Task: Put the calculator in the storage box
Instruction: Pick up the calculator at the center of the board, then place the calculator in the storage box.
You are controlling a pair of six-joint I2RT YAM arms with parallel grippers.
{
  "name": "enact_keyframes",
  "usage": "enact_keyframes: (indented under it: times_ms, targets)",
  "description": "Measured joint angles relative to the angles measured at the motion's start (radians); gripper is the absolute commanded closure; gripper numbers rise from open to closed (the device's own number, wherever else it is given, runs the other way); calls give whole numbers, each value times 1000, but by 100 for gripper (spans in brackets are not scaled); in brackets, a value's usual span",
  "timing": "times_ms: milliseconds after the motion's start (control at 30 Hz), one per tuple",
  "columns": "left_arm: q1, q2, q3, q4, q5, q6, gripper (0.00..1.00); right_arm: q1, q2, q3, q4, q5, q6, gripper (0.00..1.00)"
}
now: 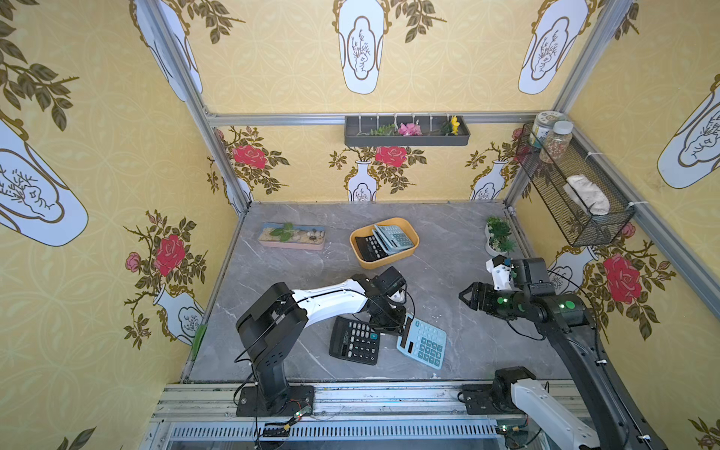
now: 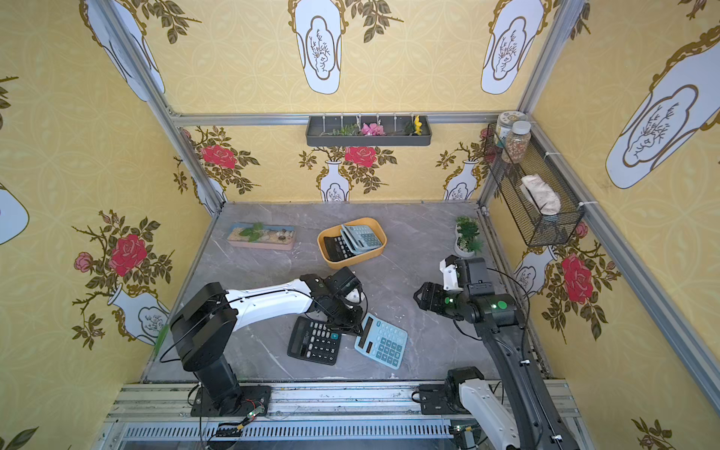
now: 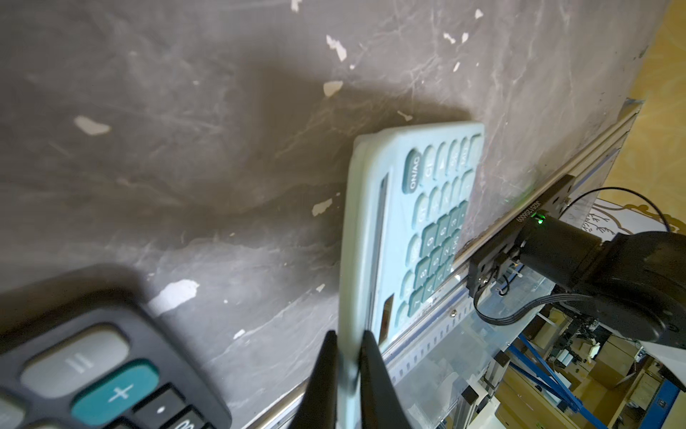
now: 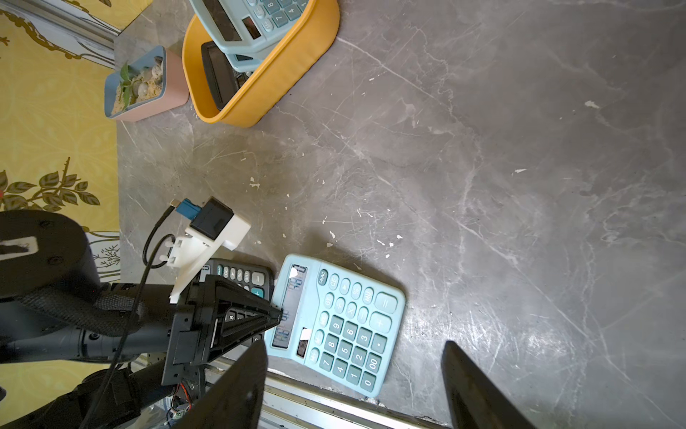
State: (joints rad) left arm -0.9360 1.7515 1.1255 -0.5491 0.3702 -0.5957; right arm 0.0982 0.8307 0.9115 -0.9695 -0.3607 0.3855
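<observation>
Pinching the display end of the light-blue calculator (image 1: 424, 343) (image 3: 419, 208), the left hand (image 1: 395, 329) (image 3: 349, 345) has its 2 dark fingers (image 3: 323, 375) pressed onto either face of that edge, reaching down from above. The calculator lies keys up near the front edge of the table (image 1: 448, 253), roughly at its middle. Whether the gripped end is off the surface cannot be told.

Just beside it, toward the left edge, a black calculator (image 1: 354, 343) (image 4: 241, 276) lies flat, keys up. The left hand's fingers sit between the 2 machines. In both top views these 2 calculators are close but apart.

The storage box (image 1: 385, 262) (image 4: 274, 74), an orange-yellow tub, stands toward the back of the table near its middle, well apart from the gripped calculator. Inside it are 1 black calculator (image 1: 370, 249) and 2 pale blue ones (image 1: 393, 237), stacked and leaning up over the far rim.

The right hand (image 1: 463, 294) hovers above the table toward the right edge, holding nothing. In the right wrist view its fingers (image 4: 241, 386) stand spread with bare table between them.

A pink-and-blue planter tray (image 1: 292, 244) sits near the back-left corner, and a small potted plant (image 1: 498, 233) is by the right edge at the back.
</observation>
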Motion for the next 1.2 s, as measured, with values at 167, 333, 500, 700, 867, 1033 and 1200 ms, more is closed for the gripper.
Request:
enact_keyframes:
  times_ms: [167,333,500,700,867,1033,1200]
  targets:
    - [3,-90,-16,-35,-51,-24,99,0,-7,0,-1,0,3,26]
    - [64,-266,-10,-147,-122,-45,100,0,-7,0,-1,-1,3,26]
    - [175,-415,61,-300,-209,-75,100,0,5,3,1,-2,8,26]
    - [352,-426,238,-486,-350,-111,100,0,19,8,7,-6,11,26]
    - [431,-306,409,-586,-414,-120,100,0,39,11,18,-6,11,26]
    - [469,-154,580,-608,-435,-138,100,2,58,20,35,-8,11,26]
    - [483,-17,711,-612,-438,-147,100,2,67,23,43,-10,11,26]
